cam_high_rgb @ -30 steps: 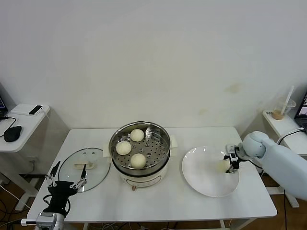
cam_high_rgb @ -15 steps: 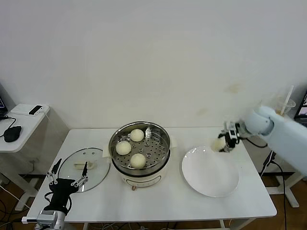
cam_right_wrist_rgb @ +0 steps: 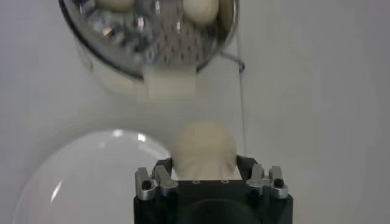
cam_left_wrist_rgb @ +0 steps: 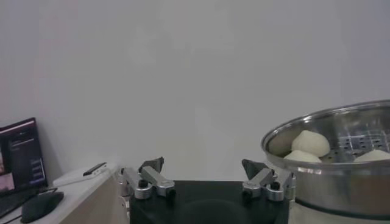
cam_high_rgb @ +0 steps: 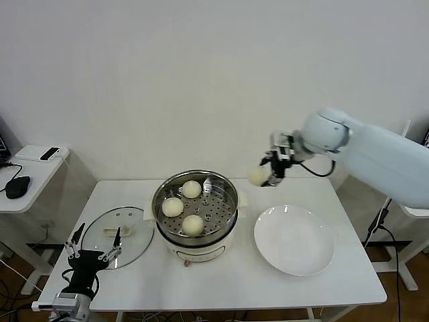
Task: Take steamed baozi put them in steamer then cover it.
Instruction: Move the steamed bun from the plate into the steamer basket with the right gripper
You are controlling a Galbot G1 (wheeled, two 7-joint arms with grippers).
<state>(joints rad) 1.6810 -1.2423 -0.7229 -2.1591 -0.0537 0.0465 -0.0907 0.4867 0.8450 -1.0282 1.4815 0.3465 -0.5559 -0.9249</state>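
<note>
While no writing is legible, right gripper fingers hold baozi beside steamer, left gripper fingers wide.

White desk fills the lower centre of the head view. On it: steamer at centre, glass cover lying flat at lower left, white plate at lower right, well apart from the cover.

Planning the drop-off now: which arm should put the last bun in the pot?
Right. Its pincer already holds the bun in the air beside the pot; the left pincer sits open, low by the lid.
</note>
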